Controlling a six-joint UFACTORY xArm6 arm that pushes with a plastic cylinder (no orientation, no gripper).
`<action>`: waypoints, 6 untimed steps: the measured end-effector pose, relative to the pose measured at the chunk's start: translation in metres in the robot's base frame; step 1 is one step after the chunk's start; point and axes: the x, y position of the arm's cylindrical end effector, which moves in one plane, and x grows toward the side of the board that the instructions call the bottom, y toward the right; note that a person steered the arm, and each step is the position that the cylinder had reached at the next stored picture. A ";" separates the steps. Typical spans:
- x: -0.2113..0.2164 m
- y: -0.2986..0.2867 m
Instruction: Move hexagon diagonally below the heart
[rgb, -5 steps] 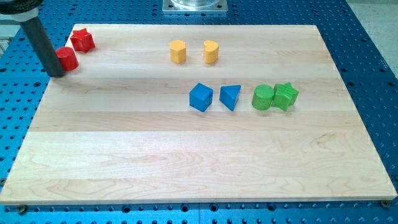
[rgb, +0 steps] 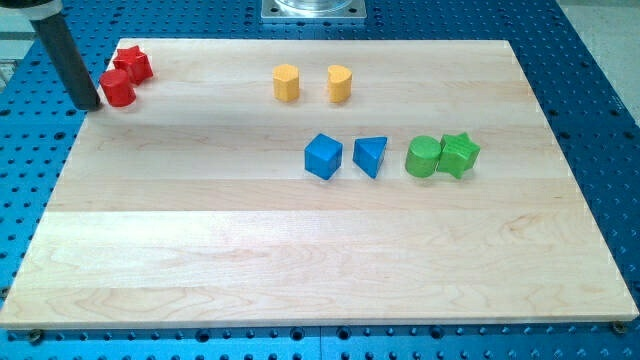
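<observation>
Wooden board (rgb: 300, 260), pale and straight-grained, fills most of your view; it lies on a blue perforated table (rgb: 600, 120), and a grey metal base plate (rgb: 313, 9) shows at 12 o'clock beyond the board's far edge. Your dark rod comes in at the 10 o'clock corner, pointing straight down, and my tip (rgb: 91, 105) sits at the board's left edge, just beside the red cylinder (rgb: 119, 88), at its 9 o'clock; you cannot tell if they touch. With no jaws on this arm, nothing is held. The red cylinder touches a red star (rgb: 133, 63) at its 1 o'clock. Well apart, near 12 o'clock, stand a yellow hexagon (rgb: 287, 83) and a yellow heart (rgb: 340, 84), side by side with a gap. Around the centre a blue cube (rgb: 323, 157) sits near a blue triangle (rgb: 370, 156); at 3 o'clock of those, a green cylinder (rgb: 423, 157) touches a green star (rgb: 460, 154). All blocks look matte and smooth-faced.
</observation>
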 end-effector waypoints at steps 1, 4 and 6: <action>0.054 0.019; -0.056 0.143; -0.070 0.284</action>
